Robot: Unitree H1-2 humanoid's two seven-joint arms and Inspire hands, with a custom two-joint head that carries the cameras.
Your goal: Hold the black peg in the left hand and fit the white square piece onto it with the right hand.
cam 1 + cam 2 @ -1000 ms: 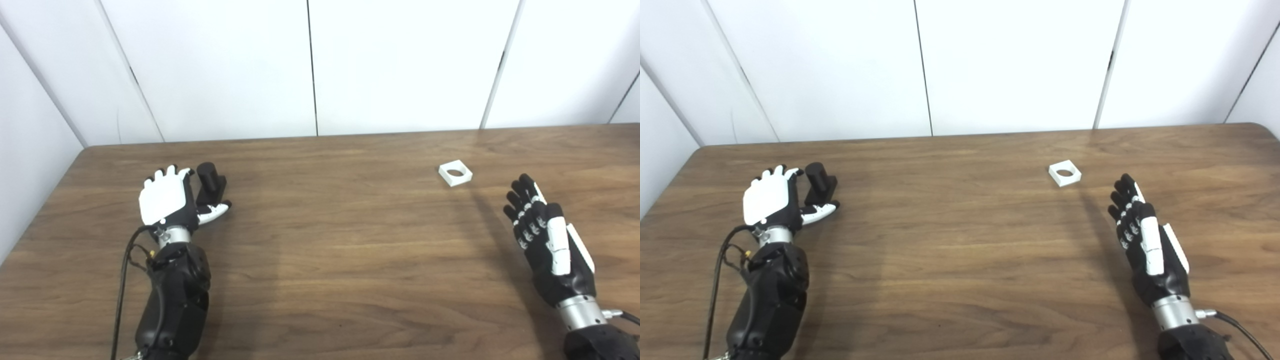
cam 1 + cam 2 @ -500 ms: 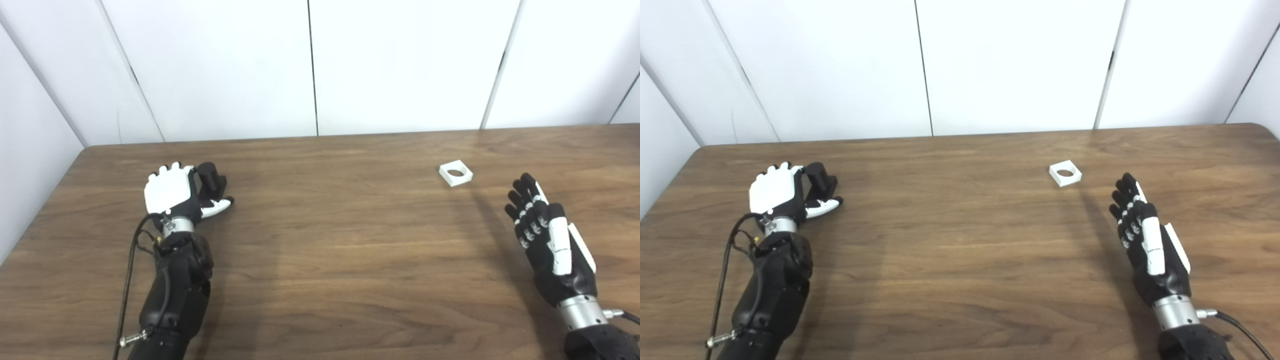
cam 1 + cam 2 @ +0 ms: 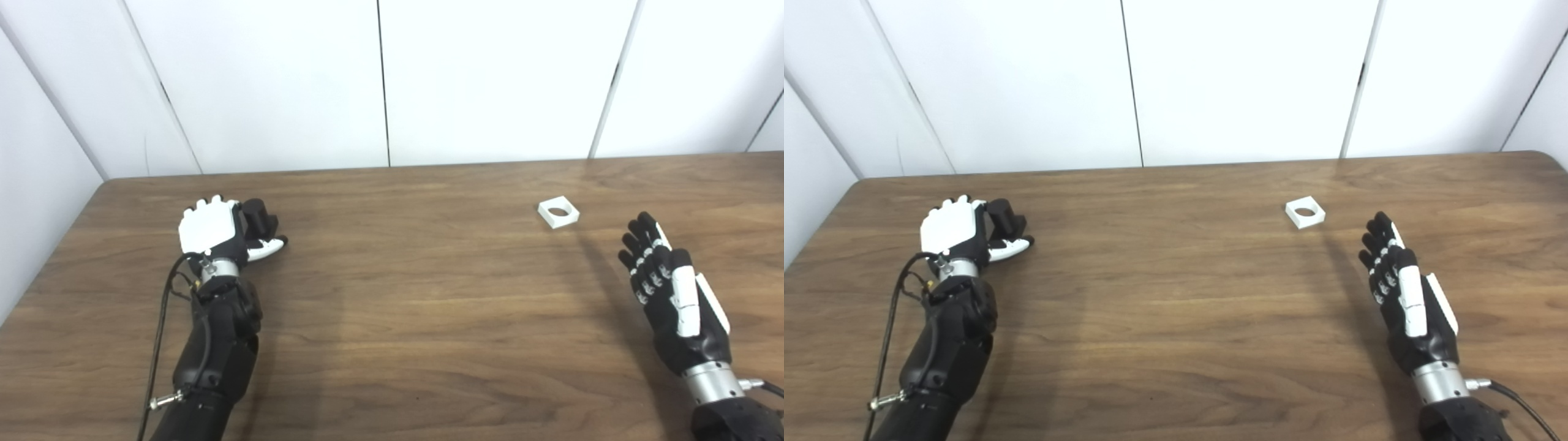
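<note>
The left hand (image 3: 211, 229) cups the upright black peg (image 3: 256, 214) at the table's (image 3: 398, 294) left; whether it grips is unclear. Close squarely around the peg before lifting. The right hand (image 3: 670, 288) waits, fingers spread and empty, near the white square piece (image 3: 558, 212).

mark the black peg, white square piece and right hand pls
black peg (image 3: 258, 215), left eye view, on its dark upper body beside the left hand.
white square piece (image 3: 568, 218), left eye view, on its near rim.
right hand (image 3: 1402, 306), right eye view, mid-hand.
</note>
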